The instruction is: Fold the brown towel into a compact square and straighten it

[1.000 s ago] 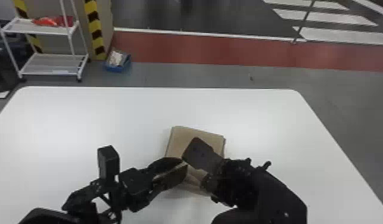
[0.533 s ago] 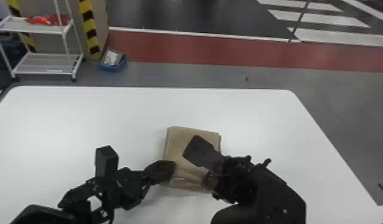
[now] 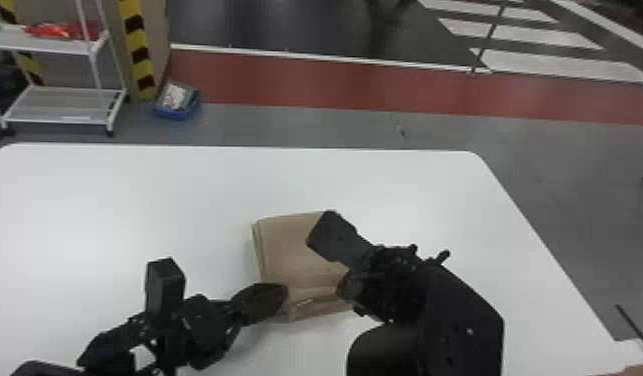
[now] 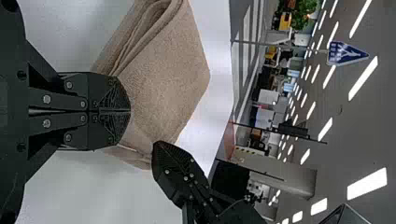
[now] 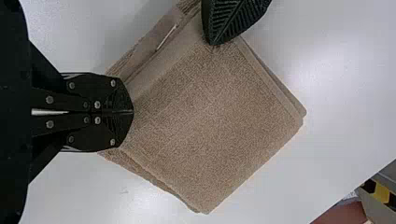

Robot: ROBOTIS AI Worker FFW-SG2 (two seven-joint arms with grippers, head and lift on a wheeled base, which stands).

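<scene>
The brown towel (image 3: 297,250) lies folded into a layered, roughly square stack on the white table, with a narrow creased strip along its near side. At its near left edge is my left gripper (image 3: 280,296); my right gripper (image 3: 346,287) is at the near right edge, partly behind its own wrist. In the left wrist view, the left gripper (image 4: 130,111) has its fingers together over the towel (image 4: 168,79), stacked folds beside them. In the right wrist view, the right gripper (image 5: 132,112) is likewise shut, tips against the towel (image 5: 210,112) near a corner. Whether either pinches cloth is unclear.
The white table (image 3: 385,180) extends around the towel. Beyond its far edge stand a white shelf (image 3: 60,107) and a blue bin (image 3: 177,112) on the floor. Both arms come in from the near side, their grippers close together.
The towel has turned slightly counterclockwise and shifted a little left on the table. My left gripper's fingers, apart a second ago, have come together. The head view has shifted slightly.
</scene>
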